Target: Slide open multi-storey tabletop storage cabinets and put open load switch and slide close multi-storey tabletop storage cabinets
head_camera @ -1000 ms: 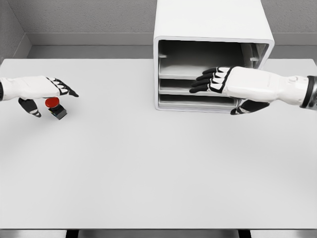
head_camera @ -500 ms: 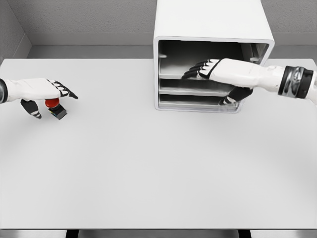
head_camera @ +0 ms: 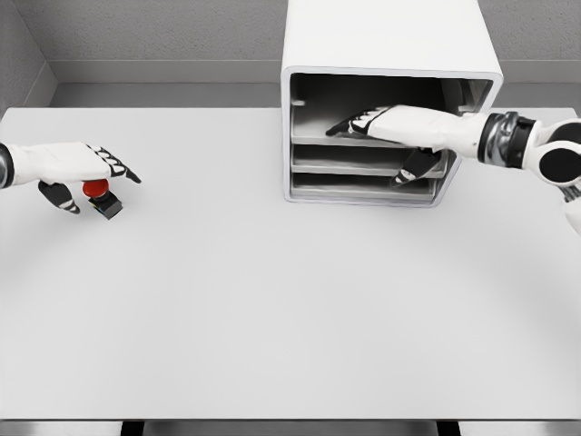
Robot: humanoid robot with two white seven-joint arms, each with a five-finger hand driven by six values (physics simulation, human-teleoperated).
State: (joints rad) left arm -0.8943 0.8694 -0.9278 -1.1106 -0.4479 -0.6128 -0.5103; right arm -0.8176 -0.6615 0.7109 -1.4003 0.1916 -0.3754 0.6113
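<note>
Table (head_camera: pixel 272 300): lying as before, white, cut off along the bottom edge by a dark strip.

Cabinet (head_camera: pixel 390 54): standing at the far side of the table, right of centre, in the same place as a second ago. Showing an open front with three shelves stacked inside; rear of the interior sitting in shadow and hard to make out.

Right hand (head_camera: pixel 386 123): reaching deeper than a second ago, lying inside the top compartment. Fingers (head_camera: pixel 349 125) lying extended and close together, flat just above the upper shelf, holding nothing; contact with the shelf not determinable. Thumb (head_camera: pixel 413 168) hanging lower, in front of the middle shelf. Forearm now crossing the cabinet's right edge, with elbow showing at the picture's right border.

Left hand (head_camera: pixel 68 168): resting at the far left, almost unmoved. Arm cut off at the left border. Fingers curling loosely over the switch (head_camera: pixel 102 198); grip or mere cover not determinable.

Switch: sitting on the table under the left hand, well apart from the cabinet, red button on a black base, partly hidden by the fingers.
</note>
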